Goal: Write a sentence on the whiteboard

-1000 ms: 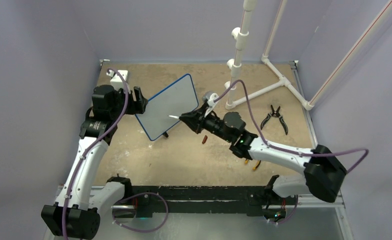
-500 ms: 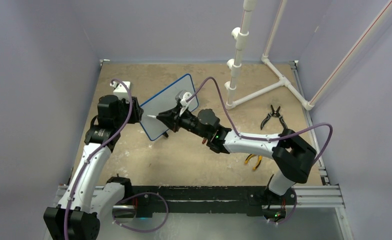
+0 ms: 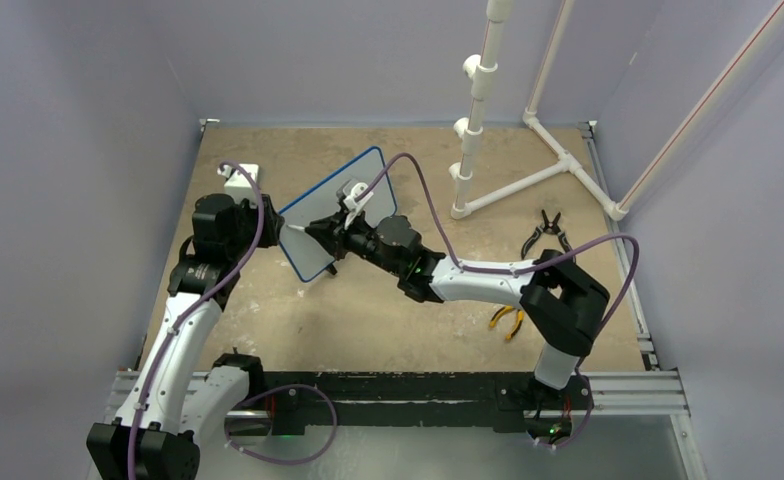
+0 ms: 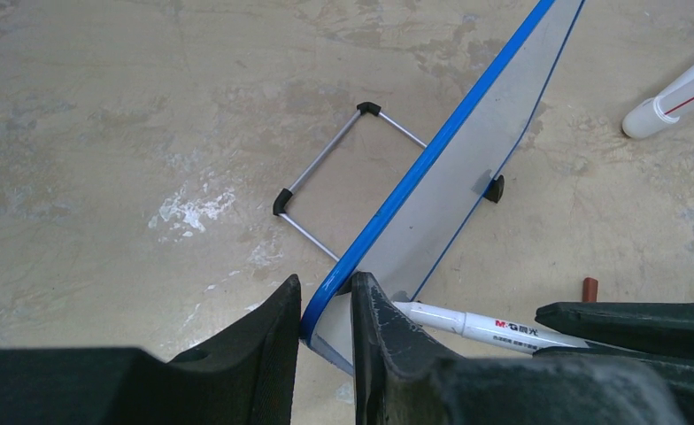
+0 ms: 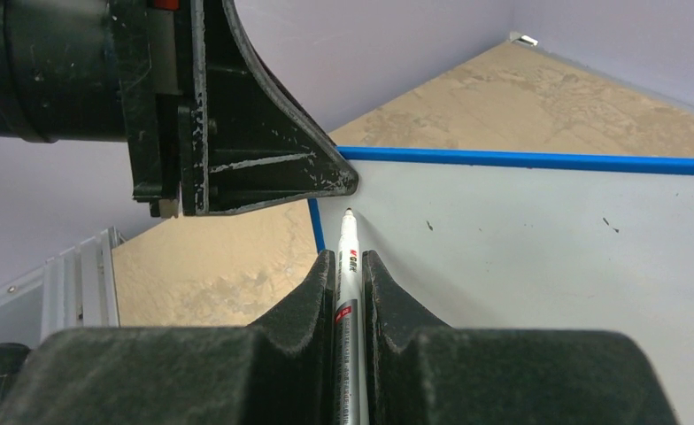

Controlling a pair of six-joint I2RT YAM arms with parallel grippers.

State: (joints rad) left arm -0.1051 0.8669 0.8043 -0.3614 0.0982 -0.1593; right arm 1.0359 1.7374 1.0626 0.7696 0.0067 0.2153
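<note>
Whiteboard (image 4: pixel 458 204) — small white rectangle, thin blue rim — is pinched at its corner by left gripper (image 4: pixel 326 283); right gripper (image 5: pixel 348 257) clamps white marker pen (image 5: pixel 348 235), tip just ahead.

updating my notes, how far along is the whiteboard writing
Done: left gripper grips the whiteboard by its edge, right gripper holds the marker. In hand: marker tip is at the board's corner. Left: the whole sentence; the face shows no writing.
</note>
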